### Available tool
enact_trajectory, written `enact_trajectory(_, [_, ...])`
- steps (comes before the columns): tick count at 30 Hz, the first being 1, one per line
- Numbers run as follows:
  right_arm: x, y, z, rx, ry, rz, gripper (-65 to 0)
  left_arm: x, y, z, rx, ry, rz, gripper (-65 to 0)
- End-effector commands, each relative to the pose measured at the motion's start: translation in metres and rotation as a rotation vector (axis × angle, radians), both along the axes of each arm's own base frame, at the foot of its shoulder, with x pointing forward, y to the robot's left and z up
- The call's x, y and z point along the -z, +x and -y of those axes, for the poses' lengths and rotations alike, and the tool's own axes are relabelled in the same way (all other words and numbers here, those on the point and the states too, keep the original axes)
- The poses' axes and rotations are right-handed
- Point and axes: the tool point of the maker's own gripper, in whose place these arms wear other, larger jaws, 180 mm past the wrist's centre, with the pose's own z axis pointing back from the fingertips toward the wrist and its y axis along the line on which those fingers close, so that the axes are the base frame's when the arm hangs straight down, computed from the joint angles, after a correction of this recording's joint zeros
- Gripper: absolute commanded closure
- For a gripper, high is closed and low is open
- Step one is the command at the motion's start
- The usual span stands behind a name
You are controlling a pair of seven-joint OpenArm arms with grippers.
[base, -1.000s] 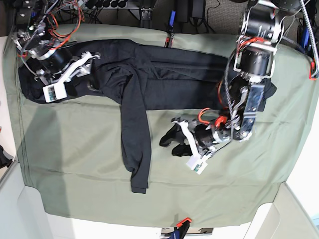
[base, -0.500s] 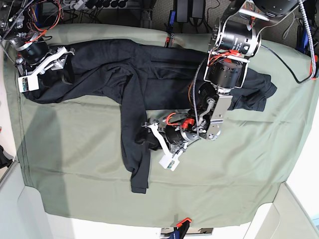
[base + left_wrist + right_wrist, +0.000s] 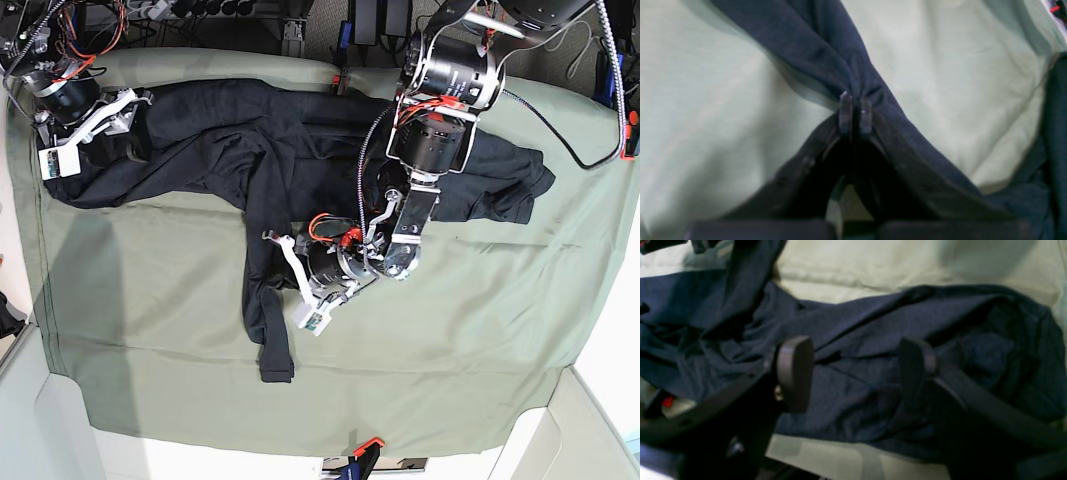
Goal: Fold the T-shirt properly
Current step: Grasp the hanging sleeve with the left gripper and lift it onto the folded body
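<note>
Clamps a long sleeve of the dark heathered knit T-shirt with the left gripper, fingertips drawn together on the cloth partway along its length. Gathers into a narrow, pinched waist at those tips, then spreads wider to both sides, with a lengthwise crease on the wider stretch beyond. In the base view, runs down from the shirt's main bundle over the sage-green sheet, left of the middle, and ends in a hemmed cuff short of the sheet's bottom edge. Stretches otherwise as a broad, rumpled band across the upper part of the sheet, from near the left edge to near the right edge, with overlapping folds along the way. Shows looser, deeper wrinkles beneath the right gripper, seen from the right wrist, with jaws wide apart and nothing gripped between. Hovers with that one over the shirt's end by the sheet's upper left corner. Trails a spiral-wrapped cable from the left arm toward the base view's upper right. Includes also, at the sheet's bottom edge, a red-and-black tool, partly cut off by the frame.
</note>
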Motion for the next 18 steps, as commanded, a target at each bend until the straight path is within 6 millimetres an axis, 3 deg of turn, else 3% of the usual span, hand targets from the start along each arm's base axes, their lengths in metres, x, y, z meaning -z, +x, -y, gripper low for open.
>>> enact_trajectory(1, [-0.011,0.005,0.000,-0.003,0.007,0.046,-39.9,-0.028,0.020,0.001,-0.014,-0.044,0.077,0.0])
enact_trajectory(4, [-0.011,0.005,0.000,-0.003,0.007,0.046,-39.9,-0.037,0.026,-0.008,-0.002,-0.052,0.099,0.0])
enact_trajectory(10, [-0.011,0.006,0.000,-0.002,0.006,0.049,-39.9,-0.058,0.013,-0.038,0.016,-0.121,0.079,0.0])
enact_trajectory(13, [-0.011,0.006,0.000,-0.004,0.006,0.049,-39.9,-0.076,-0.007,-0.054,0.036,-0.145,0.093,0.0])
enact_trajectory(18, [-0.013,0.007,-0.001,-0.016,-0.003,0.064,-39.9,-0.096,-0.056,-0.084,0.108,-0.063,0.168,0.0])
